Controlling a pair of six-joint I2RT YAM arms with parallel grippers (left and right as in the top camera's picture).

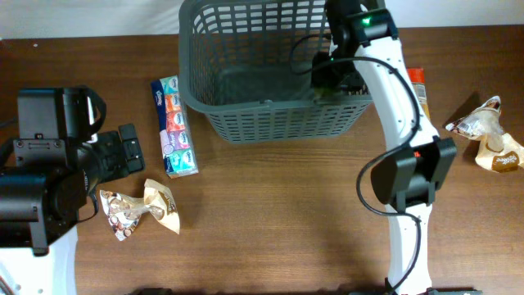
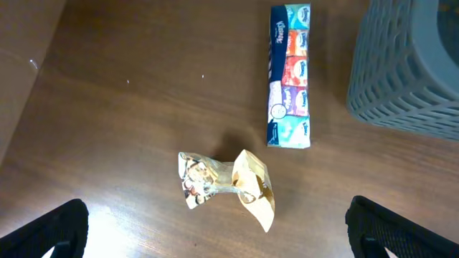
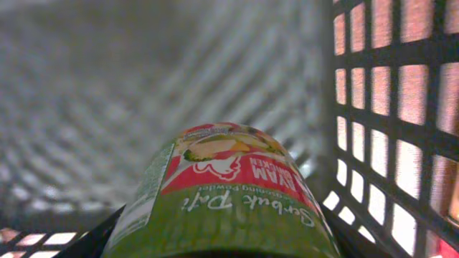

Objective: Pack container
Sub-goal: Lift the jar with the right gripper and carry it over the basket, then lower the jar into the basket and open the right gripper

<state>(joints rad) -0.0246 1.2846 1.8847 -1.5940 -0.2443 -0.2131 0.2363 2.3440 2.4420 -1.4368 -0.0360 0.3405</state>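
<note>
The container (image 1: 270,123), a large dark grey lattice basket, stands at the back middle of the table. My right gripper (image 1: 332,78) reaches down inside it near its right wall. In the right wrist view the right gripper (image 3: 222,240) is shut on a green seasoning pack (image 3: 222,193) with a red label, held above the container's solid bottom, with the lattice wall (image 3: 387,129) close on the right. My left gripper (image 1: 123,152) stays at the left, open. In the left wrist view the left gripper (image 2: 222,233) has nothing between its fingers, high above a crumpled snack bag (image 2: 226,183).
A long pack of tissues (image 1: 174,127) lies left of the container, and shows in the left wrist view as well (image 2: 289,75). The snack bag (image 1: 139,207) lies front left. One more snack bag lies at the right edge. An orange pack (image 1: 417,86) sits behind the right arm.
</note>
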